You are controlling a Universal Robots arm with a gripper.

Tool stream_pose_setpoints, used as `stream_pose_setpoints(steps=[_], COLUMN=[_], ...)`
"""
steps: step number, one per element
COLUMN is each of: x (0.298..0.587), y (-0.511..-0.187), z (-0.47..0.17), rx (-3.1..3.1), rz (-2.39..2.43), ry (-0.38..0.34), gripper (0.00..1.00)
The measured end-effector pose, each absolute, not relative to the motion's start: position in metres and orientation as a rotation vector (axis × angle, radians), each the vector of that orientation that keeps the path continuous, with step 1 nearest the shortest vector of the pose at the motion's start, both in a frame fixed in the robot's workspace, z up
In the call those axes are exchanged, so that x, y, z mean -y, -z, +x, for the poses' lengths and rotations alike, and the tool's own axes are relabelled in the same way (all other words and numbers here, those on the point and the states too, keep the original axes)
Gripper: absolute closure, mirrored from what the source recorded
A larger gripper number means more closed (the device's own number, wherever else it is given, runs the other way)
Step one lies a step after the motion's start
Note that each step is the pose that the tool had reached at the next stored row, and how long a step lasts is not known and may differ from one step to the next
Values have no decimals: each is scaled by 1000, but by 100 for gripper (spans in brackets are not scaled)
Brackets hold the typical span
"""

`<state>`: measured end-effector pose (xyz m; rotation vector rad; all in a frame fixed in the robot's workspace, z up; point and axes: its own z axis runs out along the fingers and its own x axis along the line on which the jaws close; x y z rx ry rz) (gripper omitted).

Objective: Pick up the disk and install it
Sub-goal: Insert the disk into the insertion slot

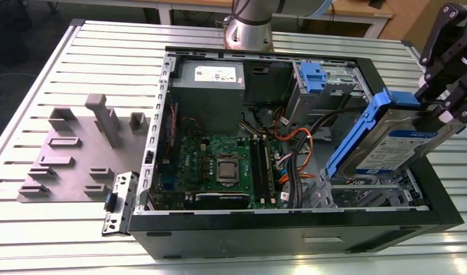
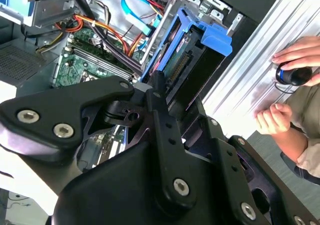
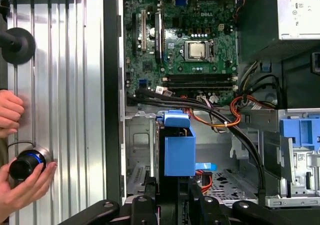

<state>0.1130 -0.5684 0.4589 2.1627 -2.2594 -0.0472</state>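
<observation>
The disk (image 1: 401,146), a silver hard drive with a white-and-blue label and blue bracket rails, hangs steeply tilted over the metal drive bay (image 1: 371,195) at the near corner of the open computer case (image 1: 294,232), on the exterior view's right. My gripper (image 1: 445,112) is shut on its upper end. In the second wrist view the black fingers (image 2: 159,105) clamp the disk (image 2: 197,55) with its connector edge showing. In the first wrist view the disk's blue bracket (image 3: 179,147) stands just beyond my gripper (image 3: 175,197), above the bay floor.
Inside the case lie the motherboard (image 1: 218,166), a grey power-supply box (image 1: 210,80), a blue tab with a metal cage (image 1: 313,77) and bundled cables (image 1: 294,149). A grey fixture (image 1: 80,149) sits on the slatted table. A person's hands (image 3: 20,180) hold a small black object beside the case.
</observation>
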Motion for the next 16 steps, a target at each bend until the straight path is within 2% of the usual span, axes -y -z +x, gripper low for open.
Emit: stream_pose_setpoints(steps=[16], x=[568], y=[-454], z=[116], rx=[2253], rz=[2166], ry=[48], gripper=[65])
